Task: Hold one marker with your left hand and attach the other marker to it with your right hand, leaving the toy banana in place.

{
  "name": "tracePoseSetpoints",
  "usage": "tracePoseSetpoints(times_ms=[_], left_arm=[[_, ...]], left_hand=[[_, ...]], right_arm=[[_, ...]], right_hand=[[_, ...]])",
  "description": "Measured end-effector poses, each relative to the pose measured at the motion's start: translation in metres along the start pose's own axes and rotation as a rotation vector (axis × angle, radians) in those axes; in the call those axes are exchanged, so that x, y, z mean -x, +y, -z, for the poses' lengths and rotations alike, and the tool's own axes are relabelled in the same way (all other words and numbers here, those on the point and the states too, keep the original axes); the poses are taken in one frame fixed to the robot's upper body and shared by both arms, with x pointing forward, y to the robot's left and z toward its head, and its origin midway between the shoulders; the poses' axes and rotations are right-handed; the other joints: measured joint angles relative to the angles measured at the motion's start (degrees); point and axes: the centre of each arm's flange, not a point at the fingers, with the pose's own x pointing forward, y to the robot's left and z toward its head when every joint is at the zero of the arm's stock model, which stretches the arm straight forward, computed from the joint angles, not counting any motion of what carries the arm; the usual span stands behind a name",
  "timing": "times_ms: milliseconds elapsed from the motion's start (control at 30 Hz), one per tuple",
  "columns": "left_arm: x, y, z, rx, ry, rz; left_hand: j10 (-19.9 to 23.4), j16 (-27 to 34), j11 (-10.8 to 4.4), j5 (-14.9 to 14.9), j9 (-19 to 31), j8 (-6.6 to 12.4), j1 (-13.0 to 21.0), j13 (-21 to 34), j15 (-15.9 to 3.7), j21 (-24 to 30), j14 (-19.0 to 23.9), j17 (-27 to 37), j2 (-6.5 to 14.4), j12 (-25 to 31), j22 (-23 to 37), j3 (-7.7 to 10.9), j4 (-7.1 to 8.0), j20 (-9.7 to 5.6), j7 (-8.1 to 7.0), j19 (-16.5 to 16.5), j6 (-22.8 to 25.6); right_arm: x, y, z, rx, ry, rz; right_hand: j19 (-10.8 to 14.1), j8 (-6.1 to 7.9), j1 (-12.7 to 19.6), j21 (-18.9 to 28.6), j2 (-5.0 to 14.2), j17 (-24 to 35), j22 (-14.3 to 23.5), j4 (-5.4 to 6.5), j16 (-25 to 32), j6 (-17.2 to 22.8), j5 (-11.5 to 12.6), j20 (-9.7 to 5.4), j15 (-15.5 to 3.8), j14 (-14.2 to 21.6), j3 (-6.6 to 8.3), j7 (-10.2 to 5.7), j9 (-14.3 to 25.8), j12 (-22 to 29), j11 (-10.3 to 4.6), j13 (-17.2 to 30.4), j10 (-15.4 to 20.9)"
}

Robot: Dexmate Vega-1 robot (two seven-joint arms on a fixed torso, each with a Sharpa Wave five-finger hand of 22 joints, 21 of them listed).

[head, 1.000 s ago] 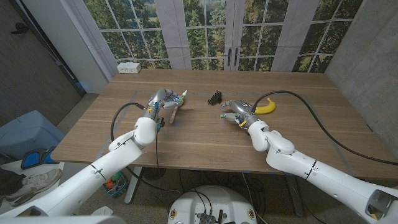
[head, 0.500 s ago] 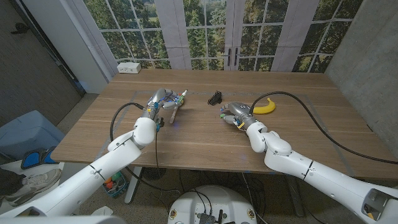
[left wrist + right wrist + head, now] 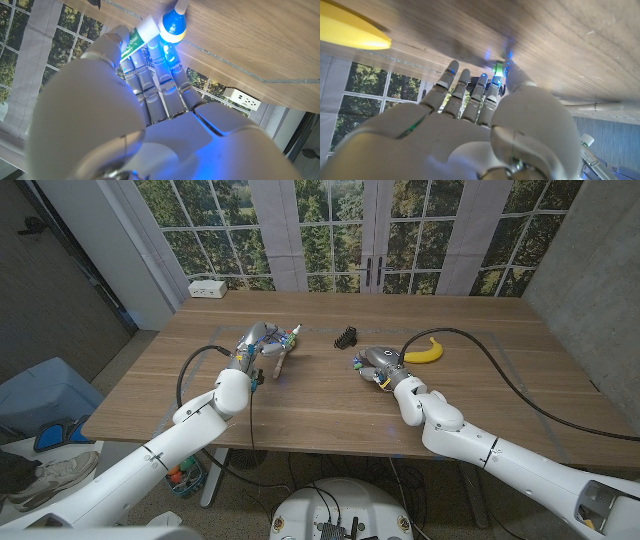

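Wooden table (image 3: 300, 405) | our left hand (image 3: 262, 343) grips one marker (image 3: 288, 337), steadying it for joining | our right hand (image 3: 375, 363) reaches for a green-tipped marker (image 3: 498, 68) | toy banana (image 3: 424, 351) untouched beside it

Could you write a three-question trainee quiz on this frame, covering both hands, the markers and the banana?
1. True or false: the left hand holds a marker.
2. What lies nearest the right hand: (a) the toy banana, (b) the white power strip, (c) the left hand?
3. Fill in: the small black object lies on the table between the two ____.

Key: 1 true; the left wrist view shows its fingers around a white marker with a green label. 2 (a). 3 hands.
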Motion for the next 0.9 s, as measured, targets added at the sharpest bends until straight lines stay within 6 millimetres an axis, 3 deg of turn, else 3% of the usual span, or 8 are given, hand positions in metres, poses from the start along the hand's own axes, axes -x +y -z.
tracePoseSetpoints(times_ms=[300, 500, 633, 667, 900], left_arm=[[0.0, 0.0003, -0.0006, 0.001, -0.003, 0.0], [0.0, 0.0005, -0.001, 0.0, -0.005, 0.001], [-0.0001, 0.0005, -0.0012, 0.0, -0.005, 0.001], [-0.0001, 0.0005, -0.0013, 0.0, -0.006, 0.002], [-0.0002, 0.0005, -0.0014, 0.0, -0.006, 0.004]], left_hand=[[0.0, -0.2, -0.01, 0.2, 0.0, -0.24, -0.2, 0.0, 0.0, 0.1, 0.0, 0.5, -0.2, -0.1, 0.0, 0.18, -0.17, 0.0, 0.12, 0.0, 0.1], [0.0, -0.2, -0.01, 0.4, 0.0, -0.26, -0.5, 0.0, -0.01, 0.4, 0.0, 0.5, -0.4, -0.1, 0.0, 0.29, -0.2, 0.0, -0.08, 0.0, 0.3], [0.1, -0.2, -0.12, 0.4, 0.0, -0.47, -0.5, 0.1, -0.01, 0.4, 0.0, 0.8, -0.4, -0.2, 0.0, 0.29, -0.2, 0.0, -0.29, 0.0, 0.5], [0.1, -0.2, -0.12, 0.4, 0.0, -0.47, -0.5, 0.1, -0.01, 0.4, 0.0, 0.8, -0.4, -0.3, 0.0, 0.29, -0.2, 0.0, -0.29, 0.0, 0.5], [0.1, -0.3, -0.13, 0.4, 0.0, -0.24, -0.5, 1.8, 0.0, 0.4, 0.0, 1.1, -0.4, -0.7, 0.0, 0.3, -0.19, 0.0, -0.3, 0.0, 0.5]], right_arm=[[-0.0029, 0.0022, 0.0023, 0.037, 0.018, -0.01], [-0.0046, 0.0031, 0.0034, 0.056, 0.023, 0.003], [-0.0049, 0.004, 0.0046, 0.064, 0.021, 0.017], [-0.0049, 0.0039, 0.0046, 0.065, 0.018, 0.024], [-0.004, 0.0054, 0.0061, 0.065, 0.007, 0.044]], right_hand=[[-0.1, 1.82, 0.7, 0.8, 0.72, 1.4, 0.0, 0.23, 2.1, 5.7, 0.0, -0.53, 0.11, 1.4, -2.15, 0.17, 0.3, 1.9, 0.02, 1.3, 3.9], [1.3, 3.73, 4.4, 2.4, 2.7, 4.1, -0.2, -0.23, 6.4, 11.5, -0.1, -1.88, -0.17, 8.3, -2.77, -0.04, 0.5, 5.1, -0.89, 3.4, 10.3], [2.2, 6.87, 7.5, 4.2, 2.55, 7.4, 0.0, -0.48, 10.3, 13.4, -0.3, -2.75, -0.43, 14.2, -3.5, 0.92, 0.9, 8.9, -1.06, 6.5, 17.0], [2.4, 7.06, 8.1, 4.5, 2.33, 7.9, 0.0, -0.56, 10.7, 14.3, -0.3, -2.54, -0.5, 14.9, -3.58, 1.84, 0.9, 9.6, -0.87, 7.1, 17.8], [2.6, 7.77, 8.5, 5.2, 2.2, 9.4, 0.0, -0.56, 11.3, 14.8, -0.5, -2.34, -0.73, 16.1, -4.04, 2.33, 0.9, 11.4, -0.25, 9.2, 18.8]])
